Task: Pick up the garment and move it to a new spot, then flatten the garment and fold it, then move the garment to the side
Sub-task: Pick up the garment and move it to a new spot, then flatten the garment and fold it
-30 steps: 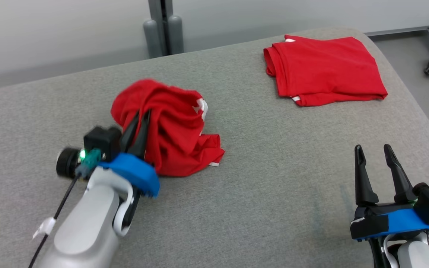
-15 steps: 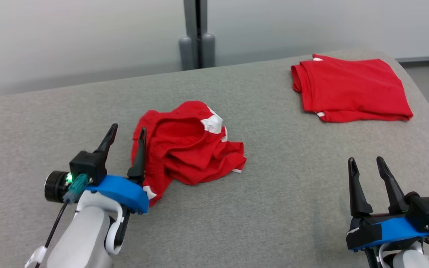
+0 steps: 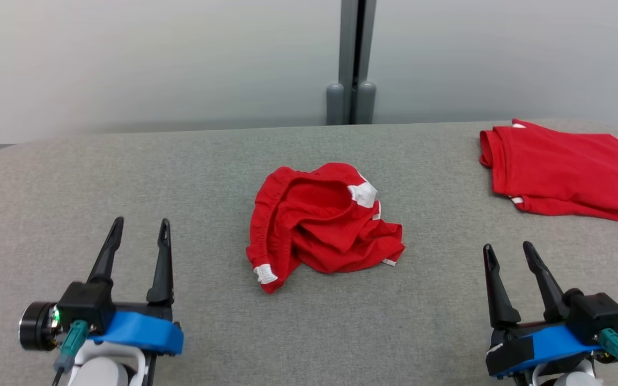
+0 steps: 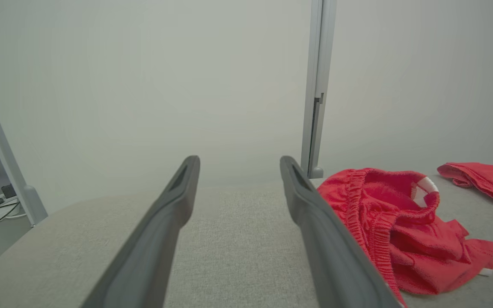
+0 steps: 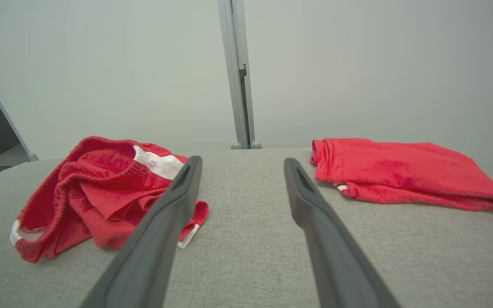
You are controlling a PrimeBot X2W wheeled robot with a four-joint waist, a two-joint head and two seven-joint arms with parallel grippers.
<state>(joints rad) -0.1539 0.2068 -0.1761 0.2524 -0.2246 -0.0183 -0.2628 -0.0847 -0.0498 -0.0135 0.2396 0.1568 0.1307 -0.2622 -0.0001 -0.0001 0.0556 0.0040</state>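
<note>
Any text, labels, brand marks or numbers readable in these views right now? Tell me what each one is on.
None can be read.
The crumpled red garment has a white patch by its waistband, but no lettering can be made out on it.
The folded red garment, the grey surface, the left gripper and the right gripper show no print.

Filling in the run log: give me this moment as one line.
left hand: open, empty | right hand: open, empty | crumpled garment: centre, not yet flattened | folded garment: far right
</note>
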